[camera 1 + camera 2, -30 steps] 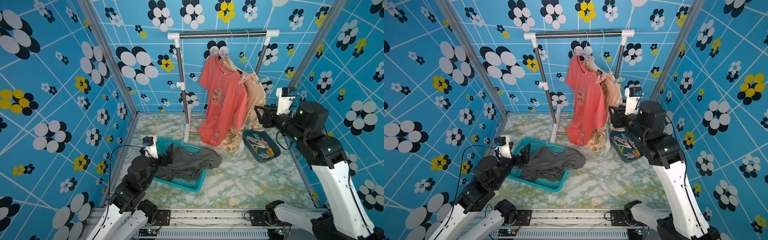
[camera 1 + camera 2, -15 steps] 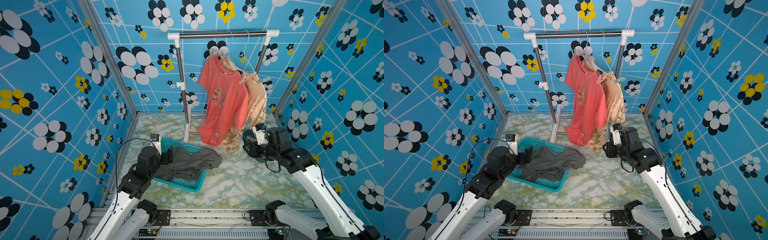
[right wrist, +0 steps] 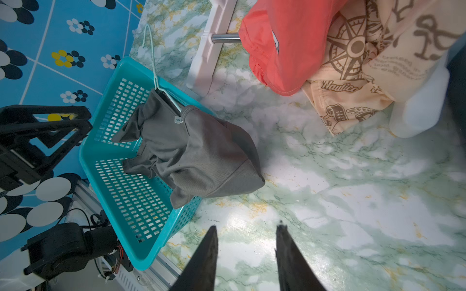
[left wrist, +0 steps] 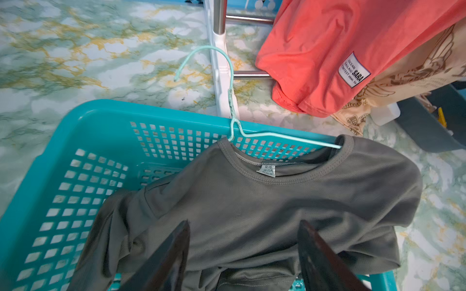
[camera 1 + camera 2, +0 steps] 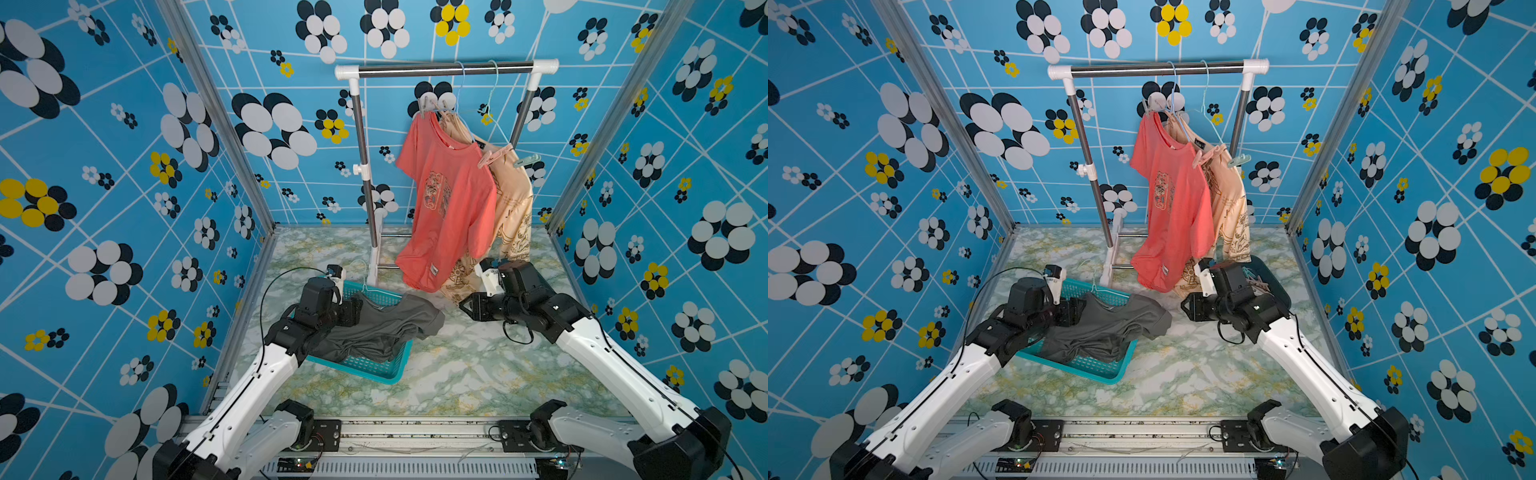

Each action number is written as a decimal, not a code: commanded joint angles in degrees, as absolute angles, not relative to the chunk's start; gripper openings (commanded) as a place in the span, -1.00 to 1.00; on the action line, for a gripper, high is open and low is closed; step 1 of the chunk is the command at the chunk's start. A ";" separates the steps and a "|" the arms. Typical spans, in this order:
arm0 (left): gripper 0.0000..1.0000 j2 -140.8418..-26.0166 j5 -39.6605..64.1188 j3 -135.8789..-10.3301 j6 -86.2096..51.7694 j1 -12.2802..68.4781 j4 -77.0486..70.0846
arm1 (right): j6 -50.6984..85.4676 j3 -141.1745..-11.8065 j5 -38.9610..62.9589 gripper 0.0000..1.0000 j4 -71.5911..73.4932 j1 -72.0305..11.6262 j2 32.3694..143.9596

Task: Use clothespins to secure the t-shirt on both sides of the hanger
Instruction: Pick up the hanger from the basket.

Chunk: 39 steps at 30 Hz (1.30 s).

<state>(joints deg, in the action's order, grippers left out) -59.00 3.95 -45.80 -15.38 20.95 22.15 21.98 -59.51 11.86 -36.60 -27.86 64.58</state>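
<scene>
Overhanging teal basket (image 5: pixel 368 371) rim, grey t-shirt (image 5: pixel 388 328); bare floor (image 5: pixel 478 370) alongside.

t-shirt (image 4: pixel 277 206) grey; basket (image 4: pixel 100 113) teal; hanger (image 4: pixel 231 105) mint; hung shirt (image 4: pixel 327 37) coral

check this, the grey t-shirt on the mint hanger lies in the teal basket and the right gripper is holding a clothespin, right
Not quite: the right gripper holds nothing. The right wrist view shows its jaws apart over the marble floor with no clothespin between them. The grey t-shirt on the mint hanger does lie in the teal basket.
</scene>
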 commanded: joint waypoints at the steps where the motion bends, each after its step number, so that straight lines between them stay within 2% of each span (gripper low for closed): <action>1: 0.29 -64.96 6.85 -50.57 -15.59 20.39 18.39 | 22.96 -58.45 8.98 -0.20 -34.56 -28.12 63.27; 4: 0.30 -70.49 5.96 -54.14 -15.56 20.19 18.81 | 22.39 -57.60 7.65 -0.20 -34.30 -28.12 62.06; 8: 0.69 -75.59 5.60 -55.87 -17.43 20.13 14.62 | 21.89 -56.64 7.89 -0.18 -34.66 -28.12 62.54; 10: 0.76 -79.11 4.10 -57.94 -17.92 20.18 13.65 | 21.56 -56.33 8.22 -0.18 -34.71 -28.12 63.43; 11: 0.73 -80.52 3.47 -58.87 -18.04 20.21 13.44 | 21.44 -56.29 8.24 -0.18 -34.69 -28.12 63.81; 15: 0.28 -85.74 0.15 -62.35 -18.08 20.70 11.85 | 21.43 -55.96 8.53 -0.18 -34.06 -28.08 64.13; 16: 0.22 -86.72 -0.68 -63.06 -17.96 20.83 11.41 | 21.37 -55.69 8.43 -0.18 -33.67 -28.12 64.00; 21: 0.07 -91.05 -2.86 -65.89 -17.78 21.09 11.04 | 20.22 -55.22 7.00 -0.18 -33.96 -28.10 63.47; 27: 0.05 -94.63 -3.19 -67.35 -18.21 21.53 10.14 | 19.89 -55.18 7.16 -0.18 -33.87 -28.03 63.49; 28: -0.04 -95.04 -2.92 -67.47 -18.32 21.62 9.93 | 19.86 -55.34 7.25 -0.18 -34.00 -28.05 63.52; 29: -0.21 -95.31 -2.85 -67.61 -18.35 21.64 9.93 | 20.01 -55.54 7.51 -0.18 -34.07 -28.10 63.49; 31: -0.65 -95.69 -3.01 -68.05 -18.31 21.62 10.15 | 20.28 -55.73 7.92 -0.18 -34.03 -28.11 63.16; 33: -1.00 -95.33 -2.90 -68.23 -18.56 21.73 10.37 | 20.21 -55.92 8.13 -0.18 -34.00 -28.02 62.83; 39: -1.00 -86.97 -3.42 -68.48 -17.32 22.37 10.80 | 18.05 -60.20 12.25 -0.15 -35.96 -28.12 63.50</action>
